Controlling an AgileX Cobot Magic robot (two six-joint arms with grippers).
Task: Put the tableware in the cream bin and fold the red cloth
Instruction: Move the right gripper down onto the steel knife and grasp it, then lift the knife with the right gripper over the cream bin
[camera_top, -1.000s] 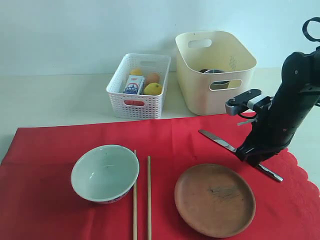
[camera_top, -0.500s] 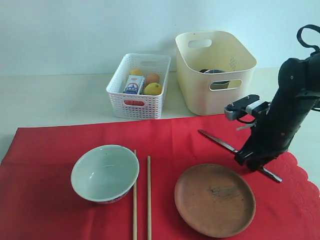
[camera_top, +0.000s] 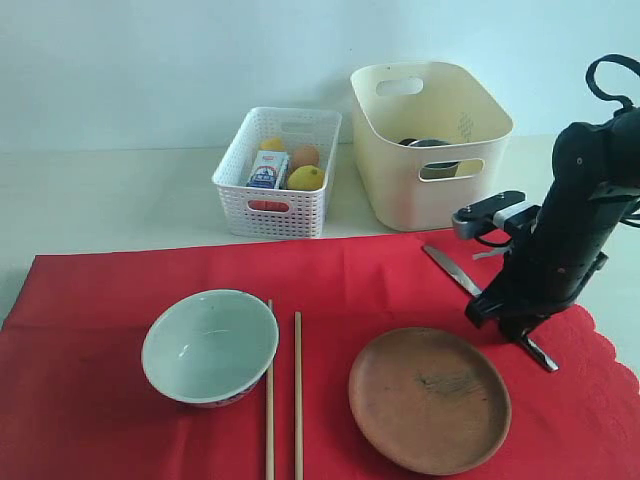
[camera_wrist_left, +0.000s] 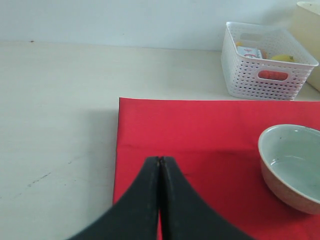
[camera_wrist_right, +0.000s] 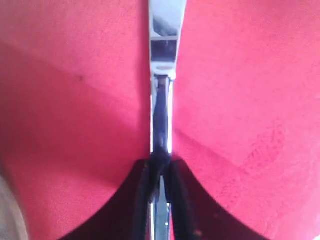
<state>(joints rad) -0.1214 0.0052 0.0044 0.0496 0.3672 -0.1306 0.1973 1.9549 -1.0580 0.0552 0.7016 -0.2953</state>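
The metal knife (camera_top: 449, 267) (camera_wrist_right: 163, 45) lies slanted at the right of the red cloth (camera_top: 100, 400) (camera_wrist_right: 75, 75). My right gripper (camera_top: 505, 320) (camera_wrist_right: 161, 162) is shut on its handle. A pale green bowl (camera_top: 210, 345) (camera_wrist_left: 292, 165), two wooden chopsticks (camera_top: 297, 400) and a brown plate (camera_top: 430, 400) rest on the cloth. Behind it, the cream bin (camera_top: 400, 185) holds a steel cup (camera_top: 430, 146). My left gripper (camera_wrist_left: 160, 159) is shut and empty above the cloth's left edge (camera_wrist_left: 200, 130); the exterior view does not show it.
A white lattice basket (camera_top: 275, 170) (camera_wrist_left: 265, 65) with food items stands left of the cream bin. Pale tabletop (camera_top: 100, 200) runs behind and left of the cloth. The cloth's scalloped edge (camera_top: 610, 350) lies at the far right.
My right gripper has closed on the knife handle. The knife's blade end has swung up and to the right, toward the cream bin. The left gripper has not moved.
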